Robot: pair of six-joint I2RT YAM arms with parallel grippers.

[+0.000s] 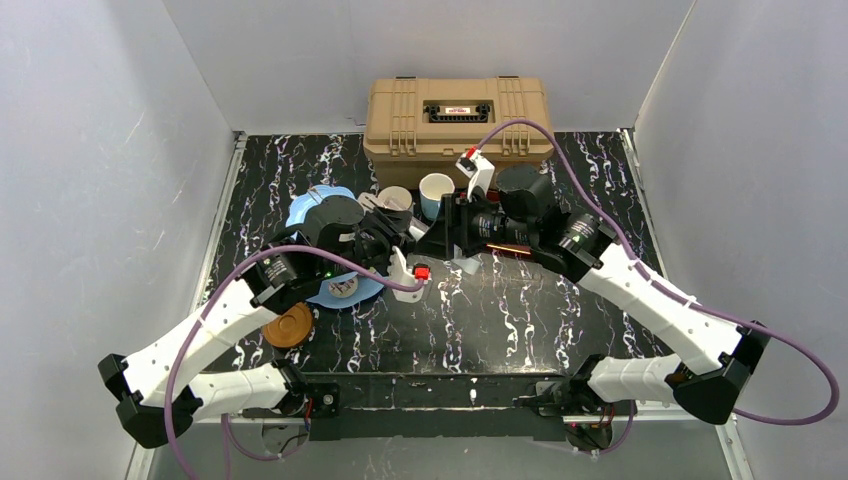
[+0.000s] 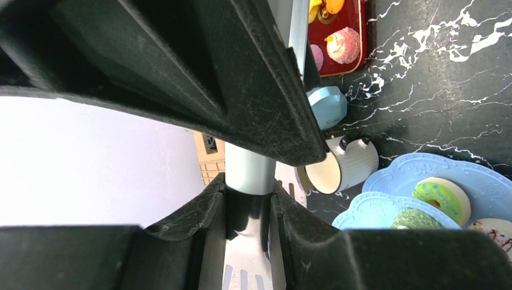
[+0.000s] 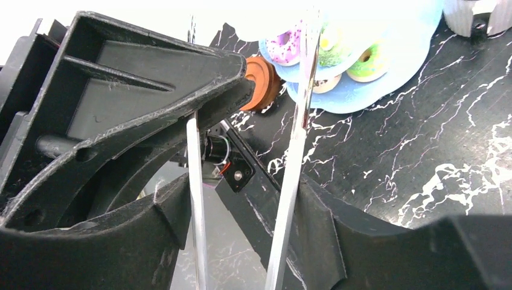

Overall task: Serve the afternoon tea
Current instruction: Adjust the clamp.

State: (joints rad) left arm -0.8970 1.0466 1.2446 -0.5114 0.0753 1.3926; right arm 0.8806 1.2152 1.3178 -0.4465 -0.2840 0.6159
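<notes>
The right gripper (image 3: 244, 190) stands partway apart with the two thin arms of the metal tongs (image 3: 296, 139) running between its fingers, each arm lying against a finger's inner face, so it grips the tongs by their sides. The arms point toward the light-blue cake stand (image 3: 362, 96), and one runs across it in the right wrist view, beside a pink donut (image 3: 284, 48) and a green donut (image 3: 368, 63) lying on the tiers. The left gripper (image 2: 247, 193) hangs above the stand, narrowed and clamped on a pale-blue handle (image 2: 247, 172) that ends in a slotted metal part near the palm; whether this piece belongs to the tongs cannot be told. Just to the right of the stand, toward its back, the white mug (image 1: 395, 199) and the light-blue mug (image 1: 436, 190) stand next to each other, mouths up. A round brown saucer (image 1: 290, 326) lies just beside the stand's near edge. Past the mugs from the stand, the left wrist view shows part of the dark-red tray (image 2: 362, 36) with a pink toy cake (image 2: 344, 45) on it. Behind the mugs, at the back wall, sits the tan toolbox (image 1: 457, 115), lid closed. All of it rests on the black marbled table (image 1: 520, 310).
</notes>
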